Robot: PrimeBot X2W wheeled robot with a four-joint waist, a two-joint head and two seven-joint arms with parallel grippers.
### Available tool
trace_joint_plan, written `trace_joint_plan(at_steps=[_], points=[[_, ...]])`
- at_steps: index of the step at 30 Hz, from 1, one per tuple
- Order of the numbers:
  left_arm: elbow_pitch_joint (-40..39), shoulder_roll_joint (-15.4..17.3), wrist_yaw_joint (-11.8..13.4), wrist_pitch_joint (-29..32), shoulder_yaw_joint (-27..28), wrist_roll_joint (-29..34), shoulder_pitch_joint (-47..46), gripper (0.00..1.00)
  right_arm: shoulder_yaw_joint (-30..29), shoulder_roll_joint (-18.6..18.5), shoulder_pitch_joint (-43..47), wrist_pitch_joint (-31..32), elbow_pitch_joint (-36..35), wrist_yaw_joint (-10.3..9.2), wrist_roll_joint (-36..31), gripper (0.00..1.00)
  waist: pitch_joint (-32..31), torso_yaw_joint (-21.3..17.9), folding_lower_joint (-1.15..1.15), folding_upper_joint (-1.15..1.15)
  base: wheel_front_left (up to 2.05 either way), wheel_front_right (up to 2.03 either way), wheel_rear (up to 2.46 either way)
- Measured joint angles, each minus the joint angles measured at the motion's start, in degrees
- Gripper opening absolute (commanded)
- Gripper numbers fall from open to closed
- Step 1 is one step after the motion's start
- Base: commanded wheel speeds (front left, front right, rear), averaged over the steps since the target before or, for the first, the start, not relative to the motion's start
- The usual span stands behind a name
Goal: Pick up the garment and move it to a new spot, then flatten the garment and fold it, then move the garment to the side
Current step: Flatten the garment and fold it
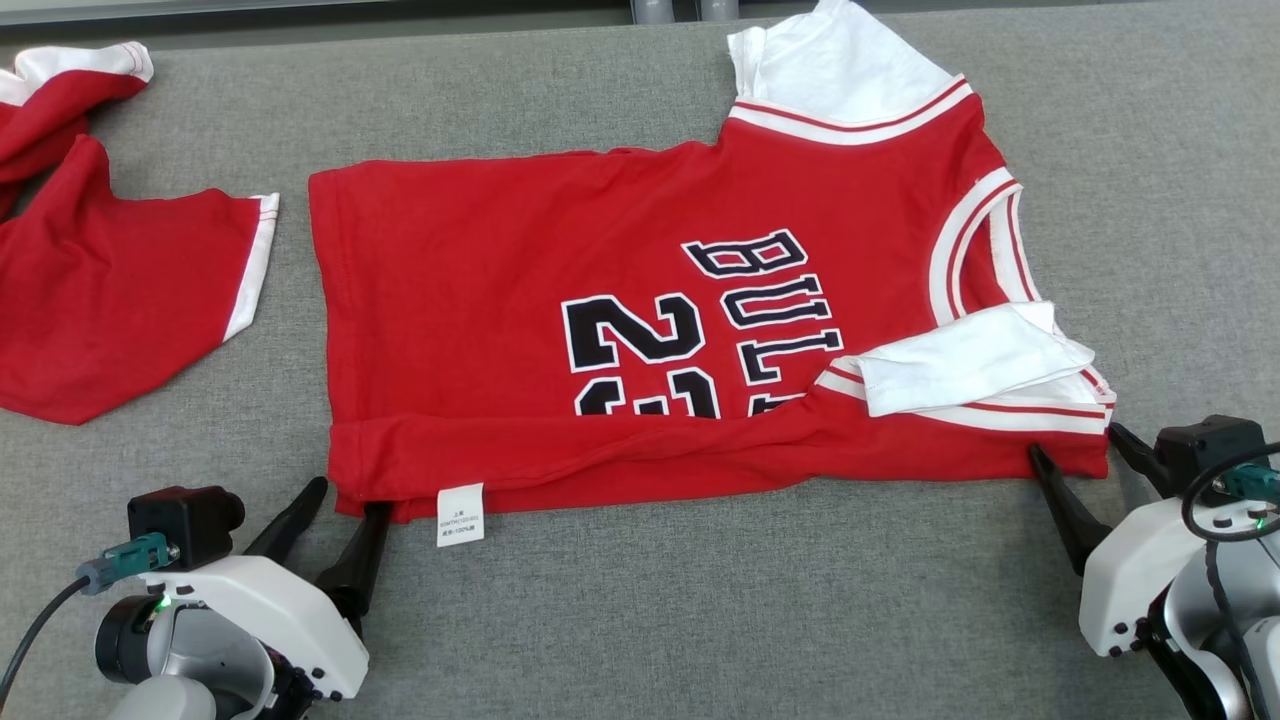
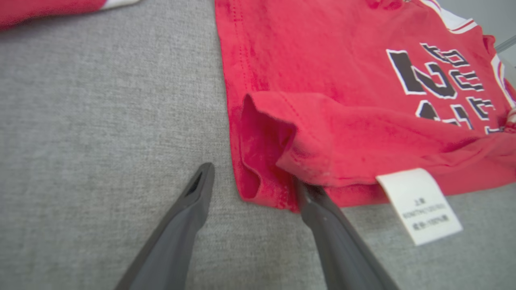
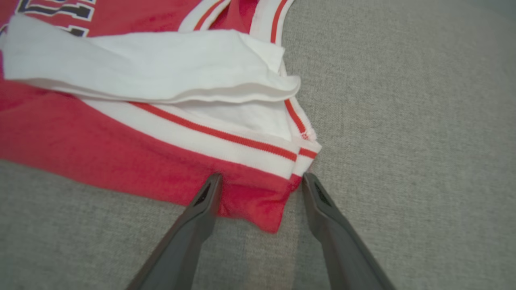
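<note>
The garment (image 1: 480, 260) is a red jersey with white sleeves and black lettering, spread on the grey table with its near edge folded over. A white label (image 1: 460, 515) hangs from that fold. My left gripper (image 1: 348, 498) stands open at the garment's near left corner. In the left wrist view the corner (image 2: 258, 161) lies between the fingers of the left gripper (image 2: 254, 177), one tip tucked under the folded flap. My right gripper (image 1: 1075, 442) is open too, straddling the near right corner. The right wrist view shows that red corner (image 3: 250, 201) between the fingers of the right gripper (image 3: 262, 177).
A second red piece of clothing with white trim (image 1: 100, 290) lies crumpled at the far left of the grey cloth-covered table (image 1: 700, 620). The table's far edge runs along the top. Bare grey cloth extends in front of the garment and to its right.
</note>
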Motion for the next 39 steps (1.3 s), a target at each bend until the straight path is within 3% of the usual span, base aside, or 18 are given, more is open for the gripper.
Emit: trace_joint_plan(at_steps=[2,4,6,7,8,9,10,15,22,29,39], points=[[0.26,-0.14,-0.30,0.07,-0.21,-0.01,-0.31,1.00,0.45,-0.22,-0.10,1.11,-0.12,0.00,0.38,1.00,0.16,0.06,0.00,0.00,0.00,0.00,0.00],[0.41,-0.16,-0.58,0.34,-0.42,-0.19,-0.57,0.87,0.75,-0.53,-0.28,1.97,-0.19,0.00,0.66,1.00,0.26,0.09,0.00,0.00,0.00,0.00,0.00],[0.52,-0.15,-1.10,0.69,-0.75,-0.37,-0.84,0.49,1.31,-0.66,-0.37,2.65,-0.21,0.00,1.47,1.00,0.28,0.10,0.00,0.00,0.00,0.00,0.00],[0.54,-0.14,-1.45,0.86,-0.94,-0.53,-0.96,0.34,1.60,-0.71,-0.47,3.07,-0.19,0.00,1.86,1.00,0.27,0.09,0.00,0.00,0.00,0.00,0.00],[0.58,-0.09,-1.90,1.20,-1.14,-0.84,-1.12,0.00,2.26,-1.02,-0.54,3.47,-0.20,0.00,2.19,0.74,0.22,0.10,0.00,0.00,0.00,0.00,0.00],[0.56,0.05,-2.37,1.90,-1.41,-1.30,-1.30,0.00,2.75,-1.31,-0.69,3.80,-0.21,0.00,2.77,0.22,0.14,0.09,0.00,0.00,0.00,0.00,0.00],[0.53,0.33,-3.04,2.69,-1.67,-1.72,-1.49,0.00,3.18,-1.49,-0.93,4.30,-0.24,0.00,3.72,0.00,0.05,0.08,0.00,0.00,0.00,0.00,0.00],[-0.37,0.47,-5.01,6.54,-3.02,-3.82,-1.49,0.00,4.58,-4.26,-2.74,8.21,-1.03,0.00,7.95,0.00,-1.09,0.05,0.00,0.00,0.00,0.00,0.00],[-4.69,4.82,-7.08,14.03,-2.68,-8.68,-0.48,0.00,6.10,-12.57,-5.04,18.92,-6.59,0.00,15.38,0.00,-3.93,0.03,0.00,0.00,0.00,0.00,0.00],[-12.32,9.65,-7.08,20.15,-0.24,-14.70,1.99,0.00,6.45,-19.20,-3.03,27.52,-12.23,0.00,22.95,0.00,-6.71,-0.02,0.00,0.00,0.00,0.00,0.00],[-19.05,13.16,-5.11,21.21,3.61,-20.41,10.61,0.00,2.72,-22.02,5.64,31.95,-18.49,0.00,29.07,0.00,-7.98,-1.12,0.01,0.00,0.00,0.00,0.00]])
